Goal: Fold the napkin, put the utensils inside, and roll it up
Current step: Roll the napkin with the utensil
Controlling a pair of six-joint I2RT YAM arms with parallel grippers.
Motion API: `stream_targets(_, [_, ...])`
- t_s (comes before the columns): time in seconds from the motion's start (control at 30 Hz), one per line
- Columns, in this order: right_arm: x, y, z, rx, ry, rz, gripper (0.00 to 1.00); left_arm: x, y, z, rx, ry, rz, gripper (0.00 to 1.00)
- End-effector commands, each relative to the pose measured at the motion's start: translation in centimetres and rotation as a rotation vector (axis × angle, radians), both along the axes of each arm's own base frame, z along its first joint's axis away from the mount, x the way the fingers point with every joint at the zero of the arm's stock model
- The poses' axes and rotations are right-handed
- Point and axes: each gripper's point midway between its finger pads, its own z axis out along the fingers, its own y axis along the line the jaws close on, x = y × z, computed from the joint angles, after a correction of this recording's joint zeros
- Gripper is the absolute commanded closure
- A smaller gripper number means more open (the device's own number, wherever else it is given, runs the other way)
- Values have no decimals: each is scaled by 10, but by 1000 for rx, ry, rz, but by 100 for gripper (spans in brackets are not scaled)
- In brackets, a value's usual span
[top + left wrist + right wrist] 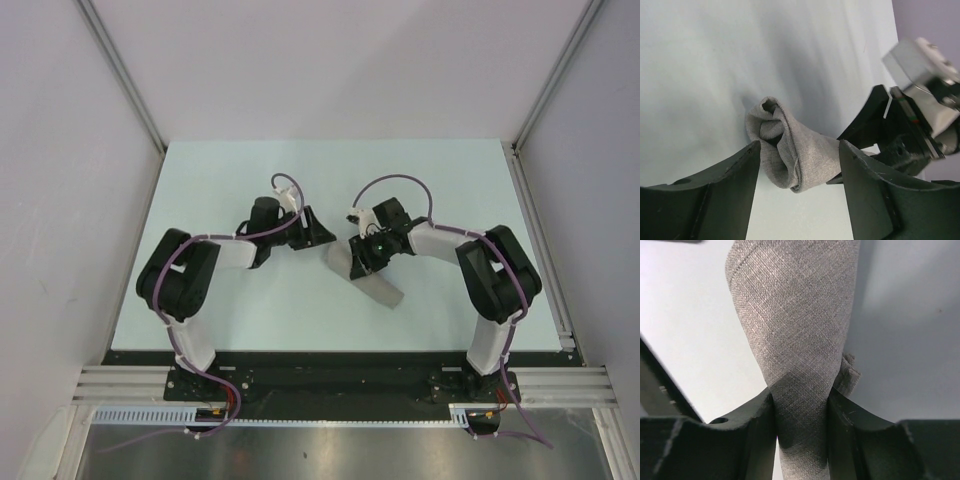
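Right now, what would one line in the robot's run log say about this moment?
napkin: rolled up | right hand: clamped on the roll | left hand: open, by the roll's end | spoon: not visible

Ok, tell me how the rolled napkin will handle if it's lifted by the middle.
Probably fairly stiff: the napkin is woven cloth and cinches where the right gripper pinches it, but the utensils are most likely rolled up inside, so both ends would likely sag little. Its loose spiral end may unroll. It looks light.

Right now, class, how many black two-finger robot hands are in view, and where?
2. The left hand stands open, facing one end of the rolled grey-beige cloth napkin; the right hand pinches the roll just behind that end. None seems hidden.
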Motion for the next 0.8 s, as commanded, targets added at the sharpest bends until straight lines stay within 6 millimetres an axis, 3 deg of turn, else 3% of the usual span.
stream_targets(0.0, [-30, 11, -15, 135, 237, 38, 58, 5, -1, 31, -20, -117, -38, 31])
stream_targets(0.3, [-23, 7, -20, 193, 294, 5, 59, -13, -13, 7, -19, -62, -102, 33])
stream_targets(0.4, [-22, 5, -19, 184, 287, -3, 59, -18, -23, 5, -23, -55, -129, 41])
stream_targets(0.43, [-21, 4, -19, 178, 280, -4, 57, -19, -24, 3, -22, -50, -131, 49])
stream_targets(0.5, [-20, 2, -16, 175, 274, -8, 55, -20, -26, 1, -21, -45, -137, 57])
stream_targets(0.63, [-14, -2, -7, 151, 233, -25, 40, -18, -28, -4, -14, -27, -128, 82])
stream_targets(0.77, [-2, -10, 14, 104, 140, -60, 33, -14, -29, -8, -13, -9, -119, 93])
